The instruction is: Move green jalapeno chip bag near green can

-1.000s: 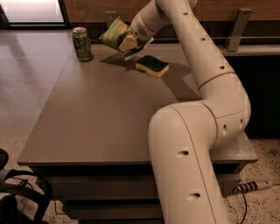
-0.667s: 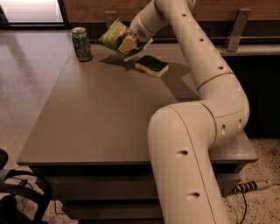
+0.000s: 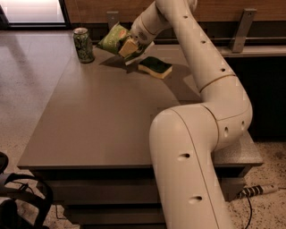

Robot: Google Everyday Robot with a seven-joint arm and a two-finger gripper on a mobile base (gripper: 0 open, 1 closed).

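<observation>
A broad, flat, grey-brown counter [image 3: 103, 116] fills the middle of the view, its matte top carrying only a few things along the far edge. It stands on a pale speckled floor [image 3: 27, 89], which turns glossy and brightly lit towards the upper left. A brown wood-panelled wall [image 3: 89, 9] runs along the back, with a slanted grey metal bracket [image 3: 243, 29] in front of it on the right. Low at the right, a white power strip [image 3: 261, 190] with a dark cable lies on the floor, and a black strap-like object [image 3: 22, 197] sits at the lower left corner.

The robot's thick cream-white jointed arm [image 3: 205, 134] rises from the near right and reaches over the counter to its far side. There the gripper [image 3: 125, 48] hangs just above the top, and its tan fingers [image 3: 128, 44] are opening at the right end of the crinkly green jalapeno chip bag [image 3: 112, 39]. The bag is tilted and lifted off the surface, with a dark shadow on the counter below it. The small upright green can [image 3: 83, 44] with a silver top rim stands at the far left corner, near the bag but apart from it. A rectangular yellow sponge with a green top [image 3: 155, 67] lies flat just right of the gripper.
</observation>
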